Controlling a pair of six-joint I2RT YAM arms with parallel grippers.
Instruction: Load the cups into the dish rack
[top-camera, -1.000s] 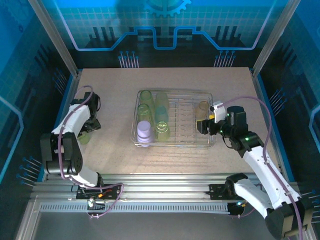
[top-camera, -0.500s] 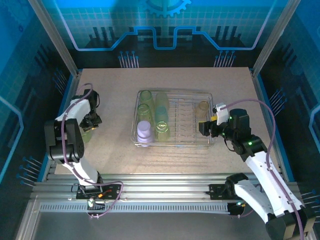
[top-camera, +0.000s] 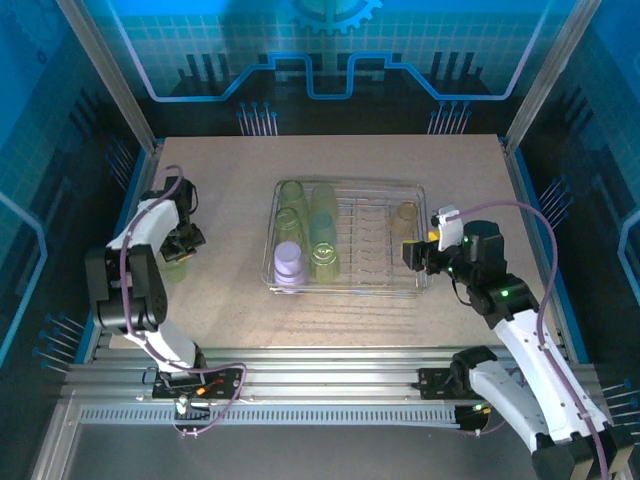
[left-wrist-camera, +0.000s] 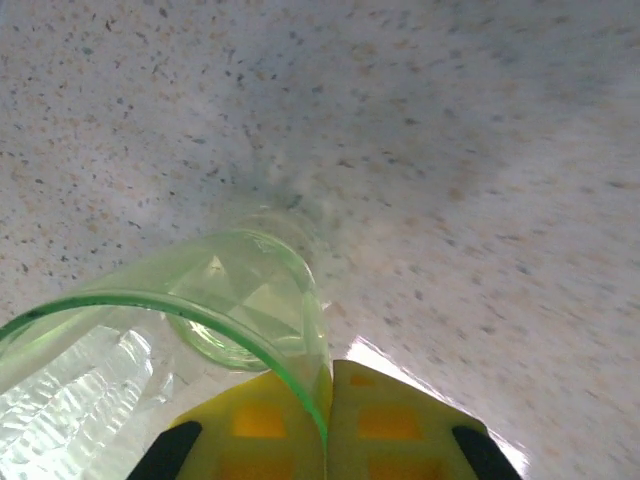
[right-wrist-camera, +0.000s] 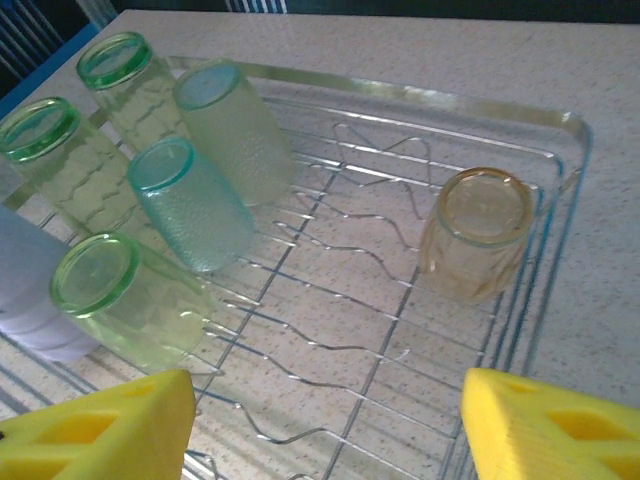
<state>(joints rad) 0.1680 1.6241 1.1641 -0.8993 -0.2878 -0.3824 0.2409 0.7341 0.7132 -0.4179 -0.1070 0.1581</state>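
The left gripper (top-camera: 178, 249) is closed narrow on the wall of a green cup (top-camera: 171, 268), well to the left of the rack (top-camera: 421, 202). In the left wrist view the gripper (left-wrist-camera: 328, 405) has one yellow pad (left-wrist-camera: 255, 425) inside the cup (left-wrist-camera: 235, 300) and the other outside. The rim runs between them. The cup's base points away from the gripper toward the speckled worktop (left-wrist-camera: 480, 150); whether it touches the worktop I cannot tell.

The right gripper (top-camera: 416, 255) stands wide and holds nothing. It hangs over the rack's right end. In the right wrist view its pads (right-wrist-camera: 100, 430) sit at the two lower corners, with the gripper (right-wrist-camera: 325, 440) above bare rods of the rack (right-wrist-camera: 570, 130).

Just ahead of this gripper and slightly right, a tan cup (right-wrist-camera: 478, 235) stands alone on the rods. Ahead and to its left the other cups are bunched at the rack's far end:
- a teal cup (right-wrist-camera: 190, 200) stands upside down;
- a frosted cup (right-wrist-camera: 232, 120) stands just beyond it;
- three green cups (right-wrist-camera: 112, 290) are set around them;
- a lavender cup (right-wrist-camera: 25, 300) is at the left edge, beside the nearest green one.
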